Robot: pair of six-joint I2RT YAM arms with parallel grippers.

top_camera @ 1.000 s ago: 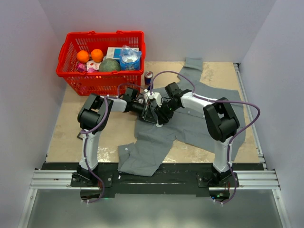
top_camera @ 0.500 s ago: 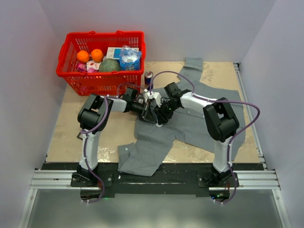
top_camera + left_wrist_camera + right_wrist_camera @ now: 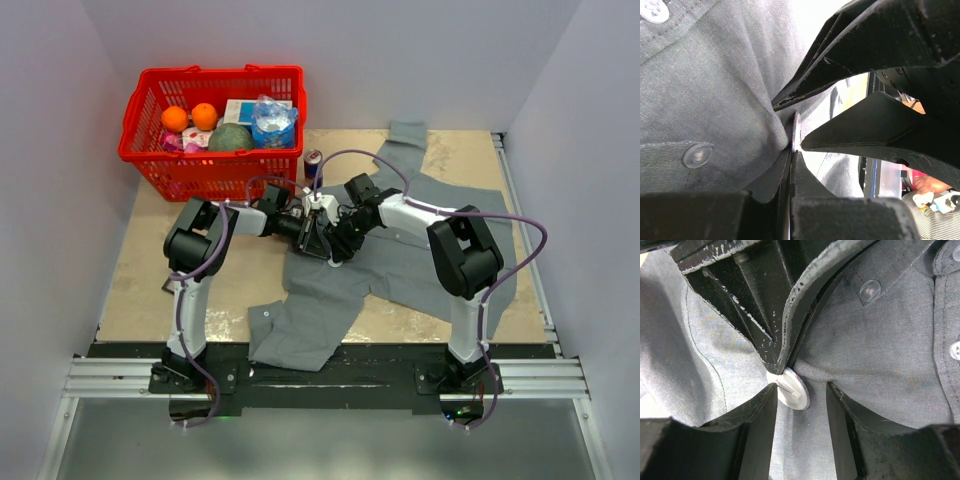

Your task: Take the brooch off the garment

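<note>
The grey shirt [image 3: 420,262] lies spread on the table. Both grippers meet over its left front. The brooch is partly hidden in the top view. In the right wrist view it shows its white back with a pin [image 3: 791,388] against the cloth [image 3: 880,350]. In the left wrist view only its thin edge [image 3: 796,129] shows. My left gripper [image 3: 791,152] [image 3: 318,240] is shut on the brooch's edge. My right gripper [image 3: 802,390] [image 3: 336,246] is open, one finger [image 3: 760,425] touching the disc's left side and the other standing apart on the right.
A red basket [image 3: 150,166] with oranges, a bottle and packets stands at the back left. A drink can [image 3: 313,163] stands just behind the grippers. Pale shirt buttons [image 3: 697,155] [image 3: 870,289] sit near the brooch. A sleeve hangs over the near edge [image 3: 300,335].
</note>
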